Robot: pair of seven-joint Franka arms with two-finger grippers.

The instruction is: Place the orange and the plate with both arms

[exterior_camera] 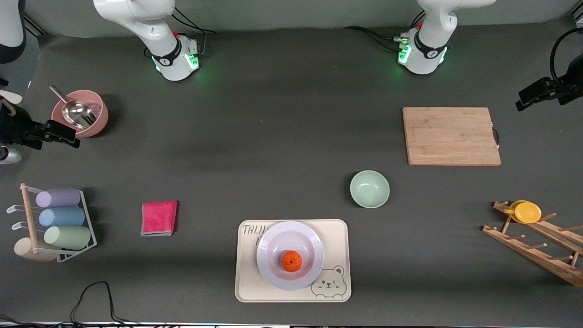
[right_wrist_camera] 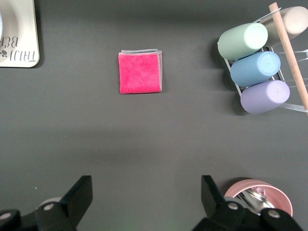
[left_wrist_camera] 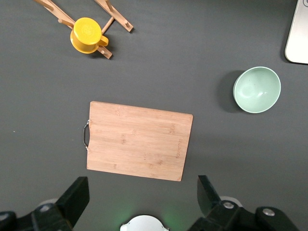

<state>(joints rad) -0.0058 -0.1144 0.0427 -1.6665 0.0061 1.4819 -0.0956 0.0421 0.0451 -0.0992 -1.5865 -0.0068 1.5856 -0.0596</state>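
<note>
The orange lies in the middle of the pale lavender plate. The plate rests on a cream bear tray at the table's edge nearest the front camera. Both arms are held high above the table, and both grippers show at the side edges of the front view. My left gripper hangs open and empty, high over the dark mat between its base and the wooden cutting board. My right gripper is also open and empty, high over bare mat near the pink cloth. Orange and plate are out of both wrist views.
A mint bowl and the cutting board lie toward the left arm's end, with a wooden rack holding a yellow cup. Pink cloth, a cup rack and a pink bowl with scoop are toward the right arm's end.
</note>
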